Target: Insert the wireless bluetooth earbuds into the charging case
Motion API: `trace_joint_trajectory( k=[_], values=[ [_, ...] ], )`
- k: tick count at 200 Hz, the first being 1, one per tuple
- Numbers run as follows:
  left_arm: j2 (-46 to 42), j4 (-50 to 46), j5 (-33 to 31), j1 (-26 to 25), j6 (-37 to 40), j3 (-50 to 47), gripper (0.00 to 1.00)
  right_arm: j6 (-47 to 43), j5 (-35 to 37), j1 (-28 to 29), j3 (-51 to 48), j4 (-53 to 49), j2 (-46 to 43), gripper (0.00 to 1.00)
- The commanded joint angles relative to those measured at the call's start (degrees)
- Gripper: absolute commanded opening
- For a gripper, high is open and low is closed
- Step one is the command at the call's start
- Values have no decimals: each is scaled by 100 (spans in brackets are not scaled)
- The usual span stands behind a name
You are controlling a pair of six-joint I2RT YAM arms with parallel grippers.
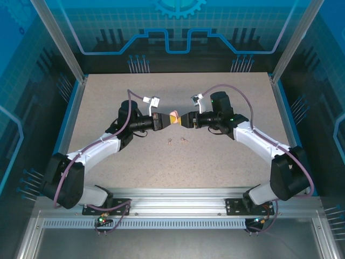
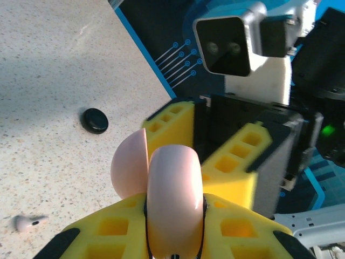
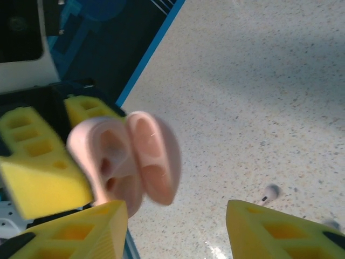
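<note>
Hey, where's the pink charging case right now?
In the top view the pink charging case is held above the middle of the table, clamped in the left gripper, with the right gripper just to its right.

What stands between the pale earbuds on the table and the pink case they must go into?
Nothing visible does: the pale earbuds lie in the open on the table. The pink case is held open off the table by the left gripper, with the open right gripper close beside it.
</note>
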Motion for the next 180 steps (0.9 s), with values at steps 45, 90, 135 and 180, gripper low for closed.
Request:
trace_joint_trajectory(
  k=[45,90,135,180],
  values=[
    [-172,105,264,-149,93,195,0,29,48,-62,-12,225,151,46],
    [-151,128,272,-207,79,194,0,56,-412,-50,155,360,317,38],
    [-150,199,229,-237,48,186,0,-22,-546,-51,285,268,375,10],
    [-146,-55,-157,-245,101,207,21,-118,-252,-60,351,-20,302,0]
  ],
)
